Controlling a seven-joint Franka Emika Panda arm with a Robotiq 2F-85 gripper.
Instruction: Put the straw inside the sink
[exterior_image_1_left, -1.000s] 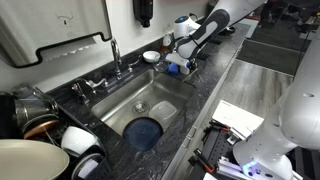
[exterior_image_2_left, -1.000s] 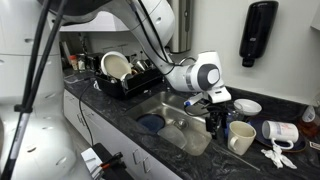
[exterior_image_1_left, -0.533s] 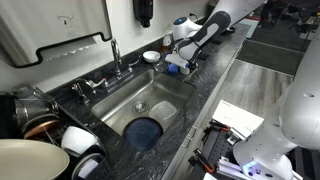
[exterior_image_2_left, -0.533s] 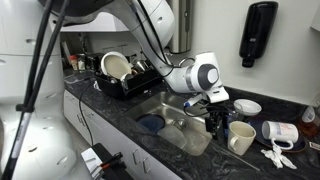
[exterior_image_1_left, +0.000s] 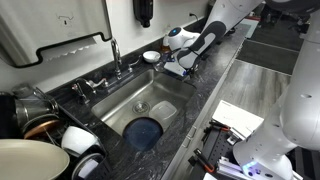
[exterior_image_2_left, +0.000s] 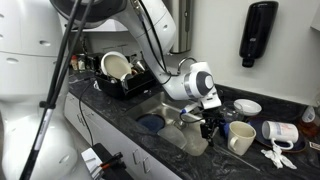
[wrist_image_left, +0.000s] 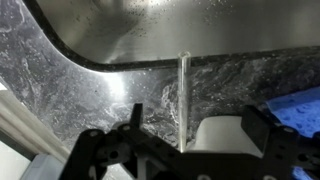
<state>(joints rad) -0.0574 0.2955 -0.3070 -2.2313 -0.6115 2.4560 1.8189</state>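
The stainless-steel sink (exterior_image_1_left: 150, 95) with a chrome faucet (exterior_image_1_left: 115, 55) is set in dark speckled stone; it shows in both exterior views (exterior_image_2_left: 178, 135). In the wrist view a thin clear straw (wrist_image_left: 183, 100) runs across the stone rim between my fingers, its far end reaching the sink's edge (wrist_image_left: 150, 30). My gripper (wrist_image_left: 190, 125) is open, with its fingers wide apart on either side of the straw. It hovers over the counter at the sink's corner (exterior_image_1_left: 177, 67), next to a white mug (exterior_image_2_left: 241, 138). I can make out the straw in the second exterior view.
A blue sponge (wrist_image_left: 298, 105) lies beside the mug (wrist_image_left: 220, 135). A blue plate (exterior_image_1_left: 145, 132) sits in the basin. A white bowl (exterior_image_2_left: 247, 106) and a tipped cup (exterior_image_2_left: 278, 130) are on the counter. A dish rack (exterior_image_2_left: 125, 78) and stacked bowls (exterior_image_1_left: 30, 160) stand beyond the sink.
The arm has come down a little at the sink's corner, and the wrist has turned.
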